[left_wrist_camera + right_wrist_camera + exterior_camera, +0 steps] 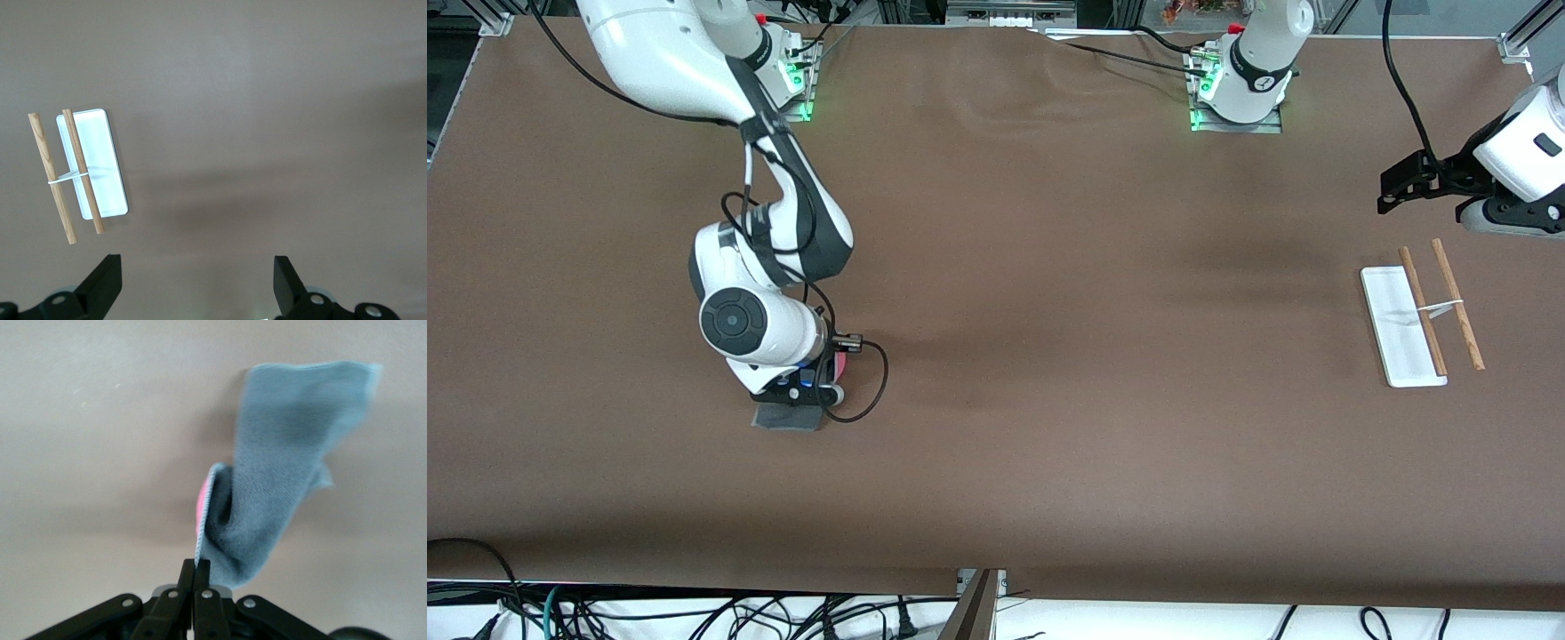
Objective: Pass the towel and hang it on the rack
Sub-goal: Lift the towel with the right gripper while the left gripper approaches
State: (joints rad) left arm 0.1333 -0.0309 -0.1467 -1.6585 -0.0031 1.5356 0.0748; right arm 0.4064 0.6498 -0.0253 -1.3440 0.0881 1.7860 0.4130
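Jaws of the right gripper are clamped tight on the towel's stitched edge — grey cloth trails from the pinch, a sliver of pink showing at the fold, low over the table toward the right arm's end. Well apart, at the left arm's end, sits the rack, its two rods above the white base. Nearby, the left gripper hangs over bare table — fingers spread wide, holding nothing.

- Setting: robotics lab; brown-covered table
- two bolted arm bases with green lights
- aluminium frame at corner; loose cables along near edge
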